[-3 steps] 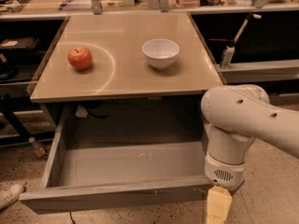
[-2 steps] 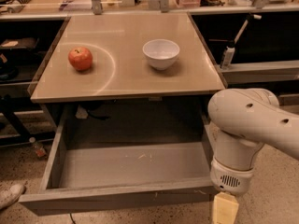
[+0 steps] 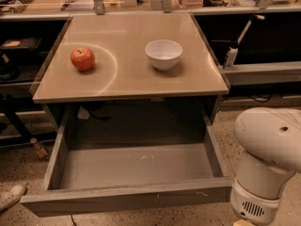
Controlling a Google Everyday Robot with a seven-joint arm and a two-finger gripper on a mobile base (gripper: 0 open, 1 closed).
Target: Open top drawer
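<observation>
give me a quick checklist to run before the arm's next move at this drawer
1. Drawer pulled out: ok. The top drawer stands wide open with its tray exposed.
2. Gripper let go of the drawer: ok. The gripper has let go, down at the bottom edge, under the arm.
3. Arm apart from the drawer: cannot tell. It overlaps the right corner of the drawer front.
4. Things above settled: ok. The apple and the upright bowl sit on the tabletop, back from its front edge.
5. Floor by the drawer free: not ok. A shoe lies near its left front corner.
</observation>
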